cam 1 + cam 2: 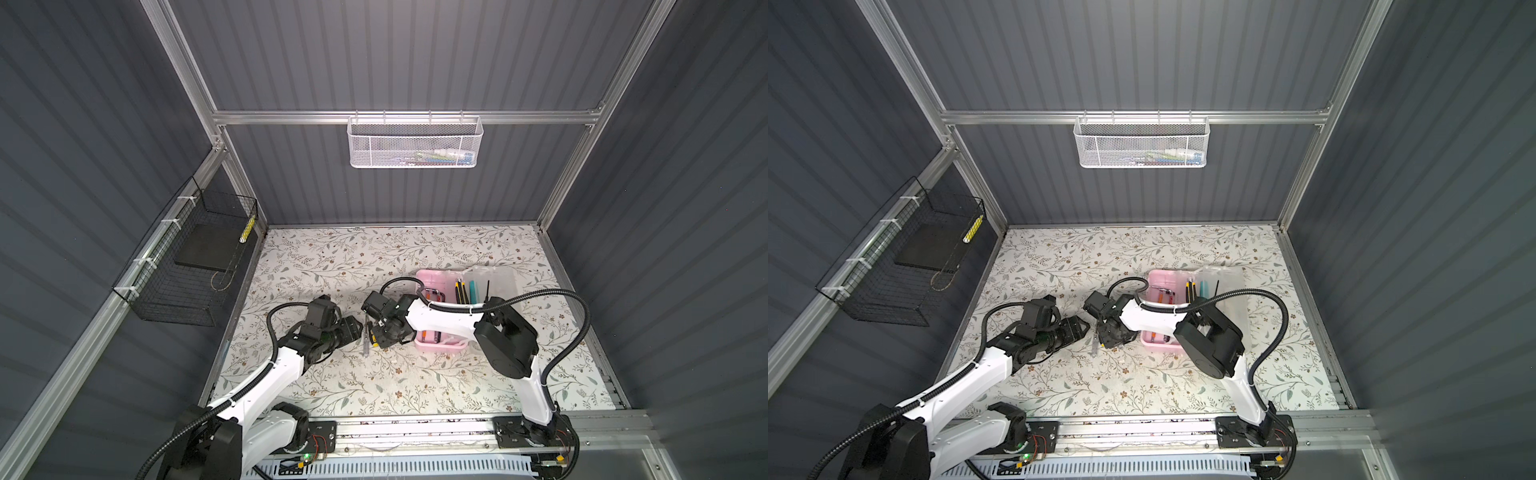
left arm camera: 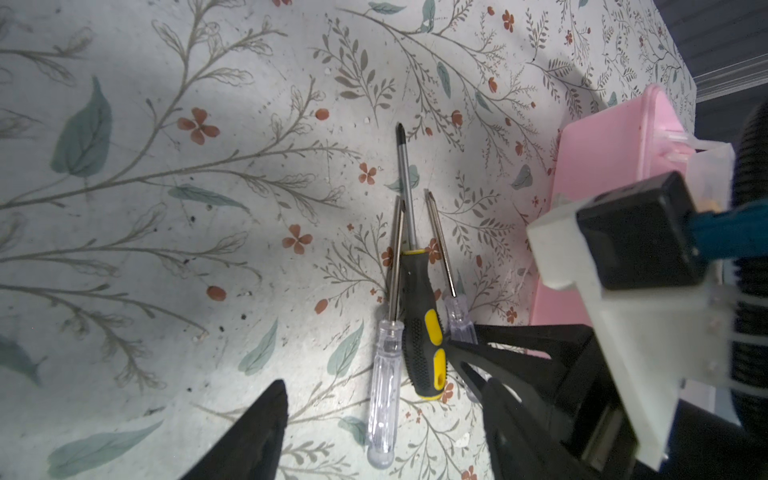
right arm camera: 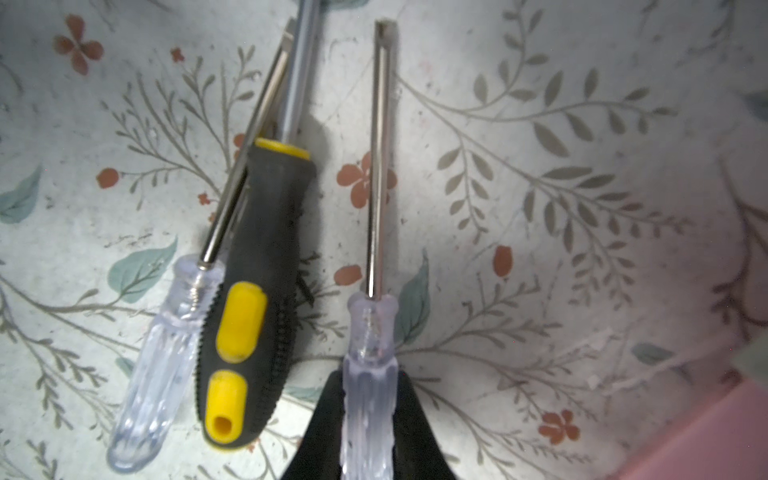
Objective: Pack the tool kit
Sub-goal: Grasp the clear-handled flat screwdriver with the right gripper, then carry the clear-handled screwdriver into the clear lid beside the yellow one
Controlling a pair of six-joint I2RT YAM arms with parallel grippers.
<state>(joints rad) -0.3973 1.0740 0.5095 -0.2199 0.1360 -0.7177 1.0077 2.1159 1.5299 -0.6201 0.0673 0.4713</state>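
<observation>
The tool kit's pink case [image 1: 428,276] lies open right of centre in both top views. Its frosted lid [image 1: 500,278] is folded back and utility knives [image 1: 459,291] lie inside. Three screwdrivers [image 1: 365,345] lie side by side on the floral table, left of the case. My right gripper [image 3: 368,386] is shut on the handle of one clear-handled screwdriver [image 3: 376,166]. Beside that one lie a black-and-yellow screwdriver [image 3: 257,270] and another clear-handled one [image 3: 162,353]. My left gripper [image 2: 382,424] hovers open just left of them, and the free clear handle [image 2: 384,390] lies untouched beyond its fingers.
A white mesh basket [image 1: 413,143] hangs on the back rail. A black wire basket [image 1: 195,257] is fixed to the left wall. The right arm reaches across the case [image 1: 1158,275]. A metal rail [image 1: 415,428] runs along the table's front edge.
</observation>
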